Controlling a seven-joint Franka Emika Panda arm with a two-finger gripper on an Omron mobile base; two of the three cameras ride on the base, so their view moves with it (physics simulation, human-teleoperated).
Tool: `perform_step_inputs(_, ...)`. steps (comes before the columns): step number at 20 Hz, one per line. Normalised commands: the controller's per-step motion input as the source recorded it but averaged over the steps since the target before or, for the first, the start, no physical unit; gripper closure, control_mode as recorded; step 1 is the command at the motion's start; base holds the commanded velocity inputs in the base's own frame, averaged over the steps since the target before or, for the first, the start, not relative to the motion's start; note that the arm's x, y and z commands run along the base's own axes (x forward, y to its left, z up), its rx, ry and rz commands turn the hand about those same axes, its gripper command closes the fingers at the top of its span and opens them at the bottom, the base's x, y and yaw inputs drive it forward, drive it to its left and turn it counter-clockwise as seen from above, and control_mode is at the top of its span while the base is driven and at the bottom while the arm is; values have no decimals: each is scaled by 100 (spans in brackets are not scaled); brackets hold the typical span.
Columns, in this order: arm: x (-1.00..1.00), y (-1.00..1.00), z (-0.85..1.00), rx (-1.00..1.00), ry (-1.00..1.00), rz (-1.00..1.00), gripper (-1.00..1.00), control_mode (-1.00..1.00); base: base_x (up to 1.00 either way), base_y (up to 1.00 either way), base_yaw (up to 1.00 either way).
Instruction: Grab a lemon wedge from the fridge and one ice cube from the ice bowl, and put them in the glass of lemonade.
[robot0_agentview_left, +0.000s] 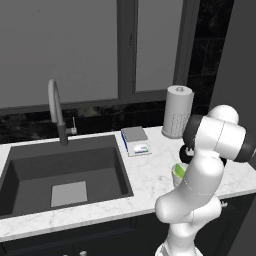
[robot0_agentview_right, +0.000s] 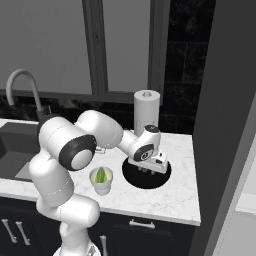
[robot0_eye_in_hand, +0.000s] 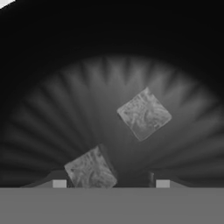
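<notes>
My gripper (robot0_agentview_right: 146, 172) reaches down into the black ice bowl (robot0_agentview_right: 131, 179) on the counter. In the hand view its ribbed floor (robot0_eye_in_hand: 87, 105) holds two ice cubes. One ice cube (robot0_eye_in_hand: 91, 170) lies between my fingertips, close to the left one, with a gap to the right one. The other ice cube (robot0_eye_in_hand: 144, 113) lies farther off. The gripper (robot0_eye_in_hand: 111, 183) is open. Left of the bowl stands the glass of lemonade (robot0_agentview_right: 101, 186) with the green lemon wedge (robot0_agentview_right: 100, 175) in it; the arm partly hides the glass (robot0_agentview_left: 177, 172). The grey fridge (robot0_agentview_right: 227, 115) rises at the right.
A white paper-towel roll (robot0_agentview_right: 146, 112) stands behind the bowl by the window. A small scale (robot0_agentview_left: 136, 141) sits between it and the dark sink (robot0_agentview_left: 60, 172) with its curved faucet (robot0_agentview_left: 56, 110). The counter's front edge runs close to the glass.
</notes>
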Motion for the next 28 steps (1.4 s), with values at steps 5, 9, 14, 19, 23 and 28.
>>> perform_step_inputs(5, 0, 0, 0, 0, 0, 0, 100, -100, 0, 0, 0)
perform_step_inputs(9, 0, 0, 0, 0, 0, 0, 100, -100, 0, 0, 0)
perform_step_inputs(14, -11, 0, 7, 0, 0, 0, 100, -100, 0, 0, 0)
perform_step_inputs(19, -43, 0, 46, 0, -2, 0, 100, -100, 0, 0, 0)
perform_step_inputs(23, -47, 0, 61, 0, -6, 2, 100, -100, 0, 0, 0)
perform_step_inputs(28, -47, 10, 61, 0, -8, 3, 100, -100, 0, 0, 0)
